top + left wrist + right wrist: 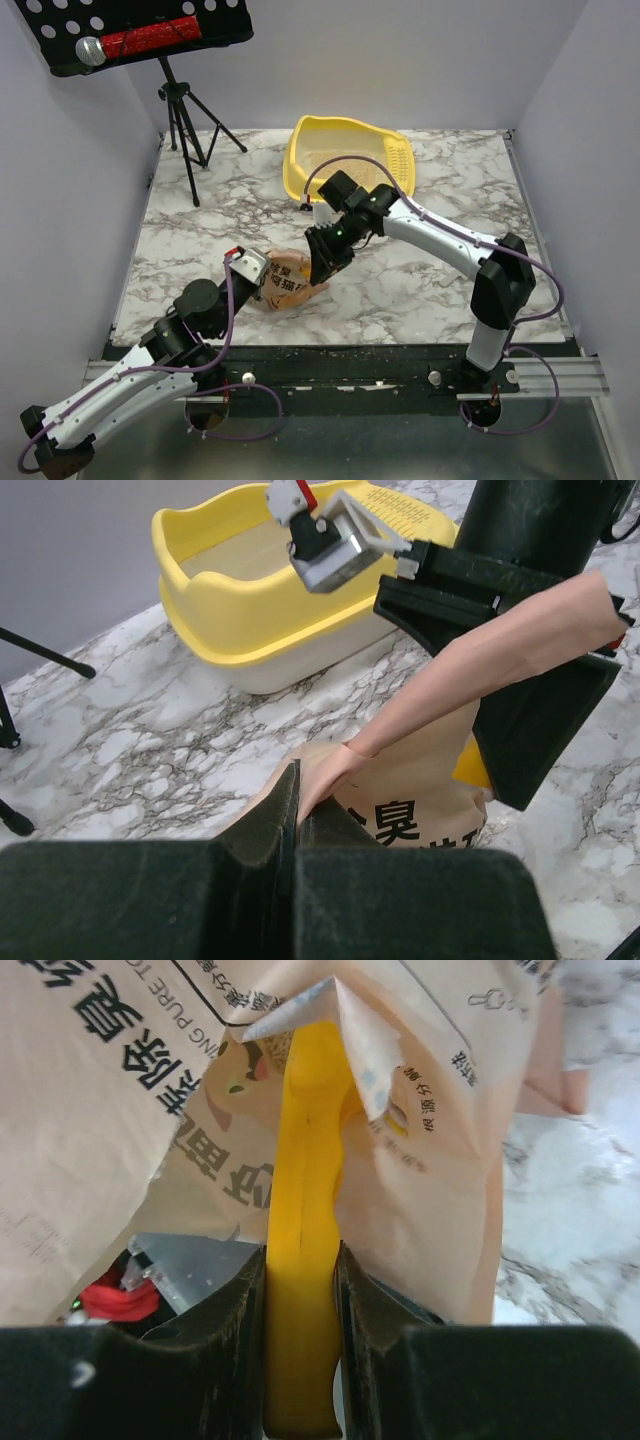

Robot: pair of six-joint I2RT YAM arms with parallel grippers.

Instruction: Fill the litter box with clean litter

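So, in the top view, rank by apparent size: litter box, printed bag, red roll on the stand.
1. litter box: clearly largest.
2-3. printed bag and red roll: unsure; the bag is partly hidden, the roll is longer, thinner and raised nearer the camera.

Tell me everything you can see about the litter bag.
Tan-pink plastic bag, thin and crumpled, printed with black Chinese text, held up over the marble table near the litter box. The left gripper pinches its edge; the right gripper holds a yellow scoop pushed into its open mouth.
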